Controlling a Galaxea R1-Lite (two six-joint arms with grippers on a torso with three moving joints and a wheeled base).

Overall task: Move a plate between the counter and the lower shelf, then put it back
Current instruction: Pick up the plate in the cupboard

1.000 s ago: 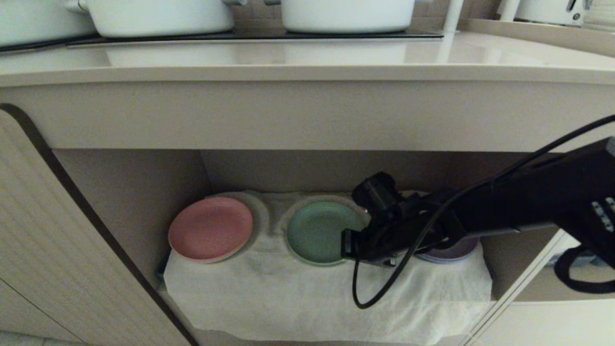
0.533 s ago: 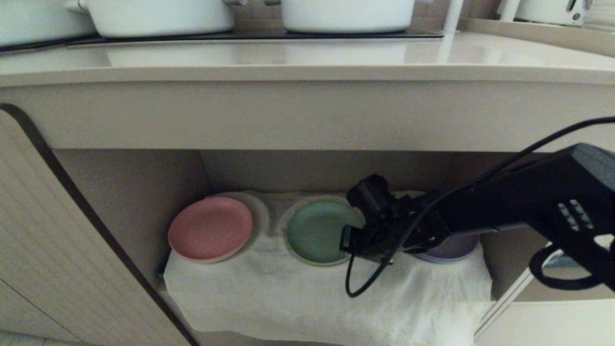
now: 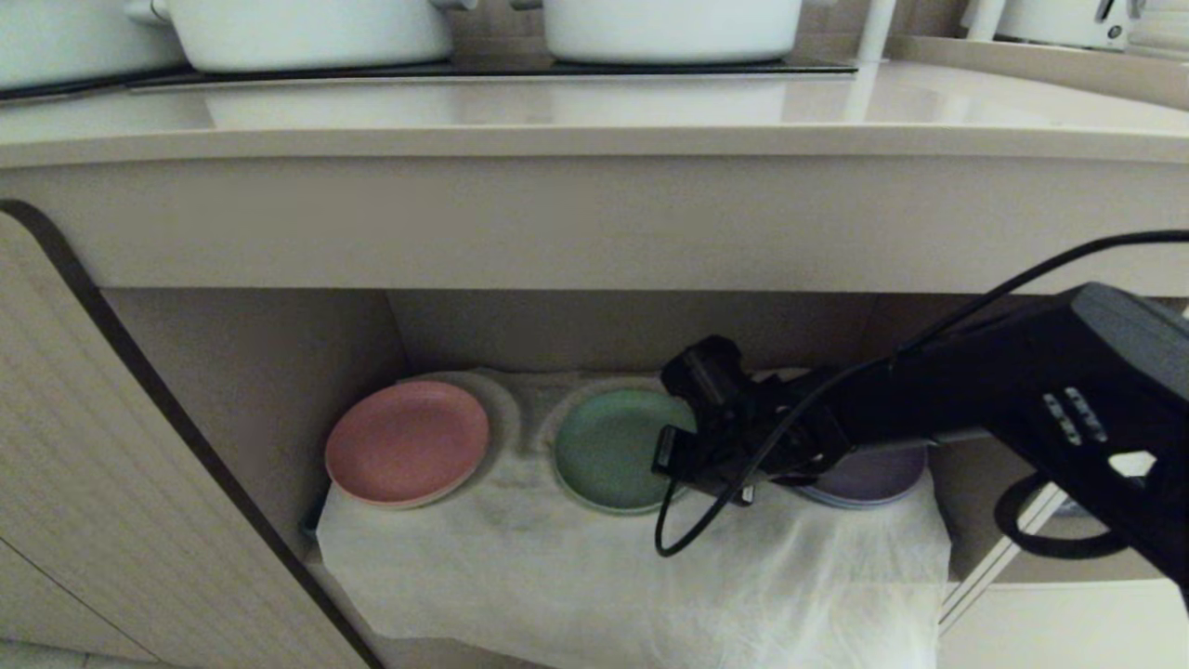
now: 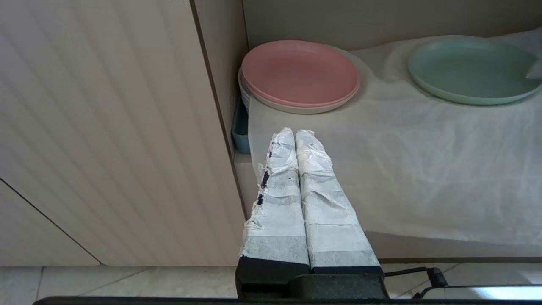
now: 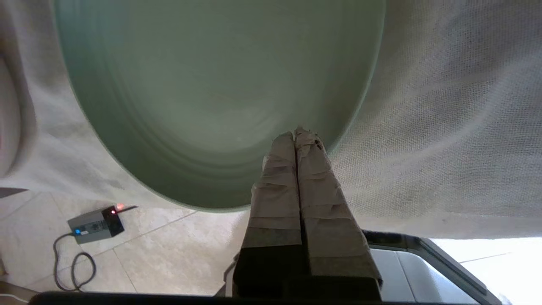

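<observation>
So the mint-green plate (image 3: 608, 451) is sitting in the lower shelf (image 3: 279, 372) on the wrinkled white cloth (image 3: 576, 576), middle of a row of three: pink plate (image 3: 407, 442) off at its 9 o'clock, purple plate (image 3: 873, 478) at its 3 o'clock, mostly hidden behind the arm. In the left wrist view the pink one (image 4: 300, 73) is clearly the top of a small stack.

The right hand (image 5: 296, 137) reaches in from the 3 o'clock side and sits at the green plate's right edge. Its taped fingers (image 5: 315, 178) are pressed flat together with nothing between them, tips right over the plate's rim (image 5: 338, 140). Can't really tell whether they actually touch it or just hover above.

The left hand (image 4: 294, 135) hangs outside the niche, down by the ribbed cabinet door (image 4: 106, 127), fingers pressed together too and holding nothing, pointing toward the pink stack.

Up top, the beige worktop (image 3: 594, 116) carries a black hob panel (image 3: 464, 70) with three white pots (image 3: 307, 32) on it.
</observation>
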